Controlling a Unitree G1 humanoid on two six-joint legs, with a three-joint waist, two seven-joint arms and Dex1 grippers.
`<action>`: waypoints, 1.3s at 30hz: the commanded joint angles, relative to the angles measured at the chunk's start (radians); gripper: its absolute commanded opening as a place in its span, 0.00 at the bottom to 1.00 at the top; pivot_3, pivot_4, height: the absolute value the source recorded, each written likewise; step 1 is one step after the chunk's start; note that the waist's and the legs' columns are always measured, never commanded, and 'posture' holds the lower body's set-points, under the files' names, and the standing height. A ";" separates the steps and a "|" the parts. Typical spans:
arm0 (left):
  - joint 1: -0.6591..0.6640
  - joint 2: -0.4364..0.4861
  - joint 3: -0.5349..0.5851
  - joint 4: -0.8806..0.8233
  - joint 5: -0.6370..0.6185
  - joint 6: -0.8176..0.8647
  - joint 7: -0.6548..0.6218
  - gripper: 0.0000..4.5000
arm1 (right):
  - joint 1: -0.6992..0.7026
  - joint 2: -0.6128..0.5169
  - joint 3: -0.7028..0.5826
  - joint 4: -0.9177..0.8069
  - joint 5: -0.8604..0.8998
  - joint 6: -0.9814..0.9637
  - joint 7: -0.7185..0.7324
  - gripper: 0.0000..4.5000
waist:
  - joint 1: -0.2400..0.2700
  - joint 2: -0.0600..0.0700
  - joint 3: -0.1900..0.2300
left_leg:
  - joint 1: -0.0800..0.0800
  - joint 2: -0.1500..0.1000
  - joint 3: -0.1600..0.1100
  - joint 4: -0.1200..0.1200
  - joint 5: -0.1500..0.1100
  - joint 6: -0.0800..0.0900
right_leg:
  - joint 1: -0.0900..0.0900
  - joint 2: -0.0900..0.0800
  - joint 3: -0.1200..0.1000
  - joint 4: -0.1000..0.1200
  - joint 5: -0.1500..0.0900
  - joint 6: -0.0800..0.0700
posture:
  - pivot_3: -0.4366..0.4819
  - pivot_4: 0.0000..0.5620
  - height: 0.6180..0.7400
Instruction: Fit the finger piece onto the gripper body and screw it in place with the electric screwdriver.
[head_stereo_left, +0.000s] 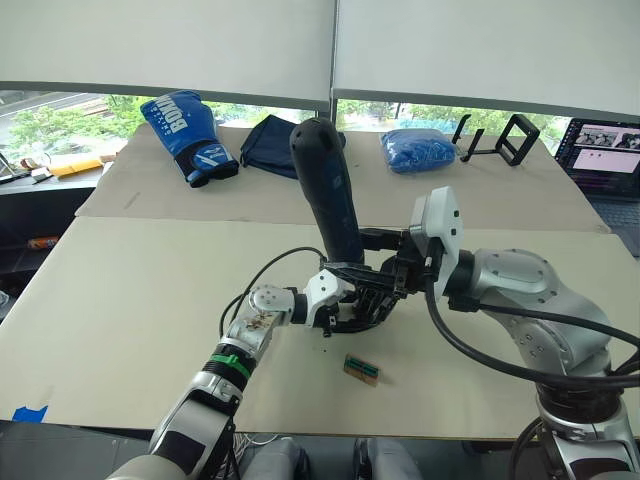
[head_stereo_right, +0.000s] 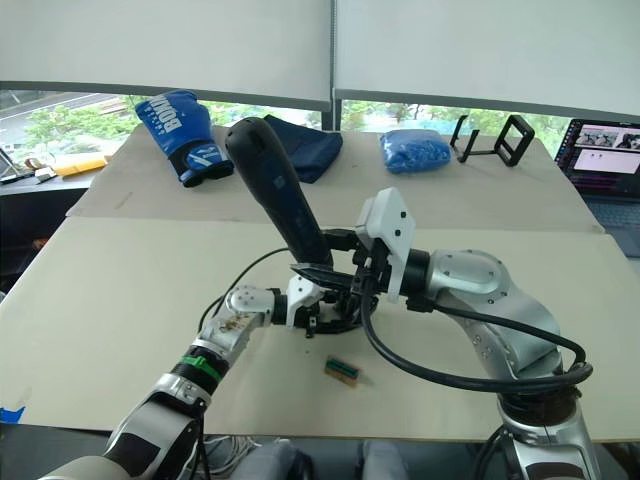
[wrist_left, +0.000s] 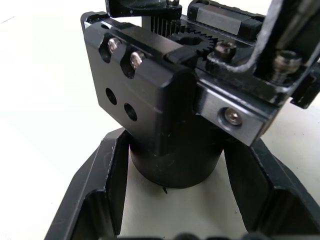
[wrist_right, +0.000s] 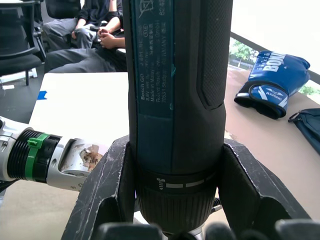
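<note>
Left pincer (head_stereo_left: 352, 305) is clamped on the gripper body (wrist_left: 165, 120) at centre of the counter (head_stereo_left: 130, 300). Right pincer (wrist_right: 172, 200) is clamped on the electric screwdriver (head_stereo_left: 328, 190), tip down on the body. Screwing prob. underway; finger piece not clear.

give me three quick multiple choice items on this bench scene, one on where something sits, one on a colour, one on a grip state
1. Where does the small green-brown block lie?
A. on the table near the claws
B. beside the laptop
C. on the boxing glove

2. What colour is the boxing glove?
A. red
B. blue
C. yellow

3. What is the right claw doing?
A. hanging open
B. clamped on the electric screwdriver
C. pinching a cable

Answers: 1 A, it lies on the table just in front of the claws; 2 B, blue with white lettering; 3 B, both fingers press the handle's sides.
</note>
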 joint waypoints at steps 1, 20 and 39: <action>-0.025 -0.005 0.018 -0.051 -0.026 -0.014 0.000 0.51 | 0.010 -0.008 -0.019 -0.003 -0.012 -0.031 -0.002 0.42 | 0.000 0.000 0.000 | 0.000 0.000 0.000 0.000 0.000 0.000 | 0.000 0.000 0.000 0.000 0.000 0.000 | 0.48 0.27 1.00; -0.031 -0.009 0.017 -0.045 -0.026 -0.017 0.000 0.51 | 0.006 0.001 -0.044 -0.015 0.067 0.026 -0.048 0.42 | 0.000 0.000 0.000 | 0.000 0.000 0.000 0.000 0.000 0.000 | 0.000 0.000 0.000 0.000 0.000 0.000 | 0.48 0.27 1.00; -0.045 -0.013 0.021 -0.024 -0.025 -0.021 0.005 0.51 | -0.008 0.007 -0.046 -0.024 0.107 0.050 -0.067 0.42 | 0.000 0.000 0.000 | 0.000 0.000 0.000 0.000 0.000 0.000 | 0.000 -0.001 0.000 0.000 0.000 0.000 | 0.48 0.27 1.00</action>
